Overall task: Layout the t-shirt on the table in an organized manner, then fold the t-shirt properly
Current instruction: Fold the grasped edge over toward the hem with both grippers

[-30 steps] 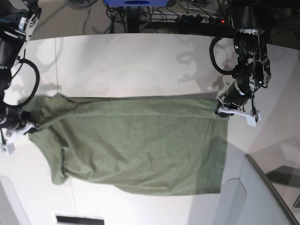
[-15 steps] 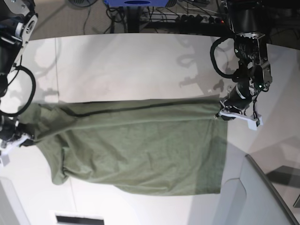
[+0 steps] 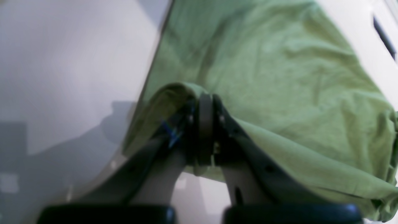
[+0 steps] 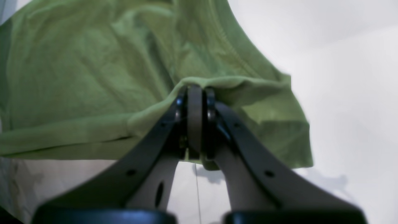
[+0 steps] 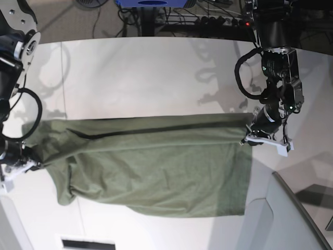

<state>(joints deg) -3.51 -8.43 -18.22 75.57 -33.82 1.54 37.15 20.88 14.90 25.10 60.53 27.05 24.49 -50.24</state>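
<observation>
The olive-green t-shirt (image 5: 156,166) lies stretched across the white table (image 5: 145,78), its far edge pulled taut between my two grippers. On the right of the base view, my left gripper (image 5: 251,136) is shut on the shirt's edge; up close, its fingertips (image 3: 205,104) pinch a fold of green cloth (image 3: 279,77). My right gripper (image 5: 23,159) at the left is shut on the other end. The right wrist view shows the right gripper (image 4: 195,93) clamped on a hemmed edge of the shirt (image 4: 77,77). A dark fold line runs along the raised edge.
A grey angled panel (image 5: 291,219) sits at the near right corner. A dark slot (image 5: 88,243) lies at the near edge. Cables and a blue object (image 5: 151,2) are beyond the table's far edge. A thin seam (image 5: 62,73) crosses the tabletop at the left.
Both grippers have moved toward the near edge of the table, carrying the shirt's far edge with them. That edge is now tauter and lies over the shirt's body.
</observation>
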